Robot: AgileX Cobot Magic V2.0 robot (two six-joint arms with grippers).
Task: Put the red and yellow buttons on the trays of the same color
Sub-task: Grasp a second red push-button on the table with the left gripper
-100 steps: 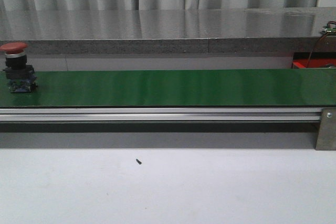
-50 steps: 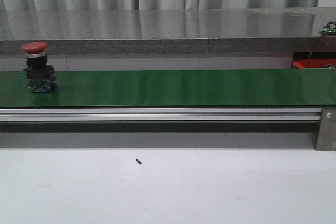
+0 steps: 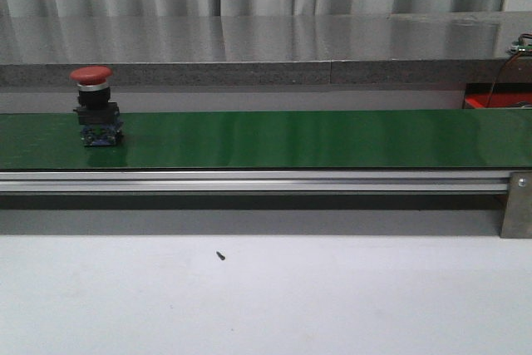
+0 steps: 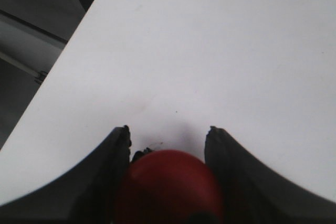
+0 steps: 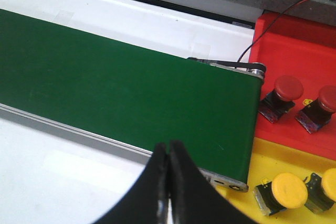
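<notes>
A red button point(image 3: 96, 107) stands on the belt point(image 3: 316, 139) far left; wait near the red tray point(image 5: 299, 61) at the right end. Right fingers point(image 5: 168, 174) pressed together, empty; left fingers point(image 4: 168, 145) apart, seemingly around a red cap point(image 4: 168, 184)

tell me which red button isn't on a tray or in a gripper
The red button riding the green belt at its left end, upright. Two others sit on the red tray, and one is between the left gripper fingers.

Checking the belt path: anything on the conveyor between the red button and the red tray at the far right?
Nothing. In the front view the green belt is bare from the red button to the red tray. The right wrist view shows the belt's tray end bare too.
</notes>
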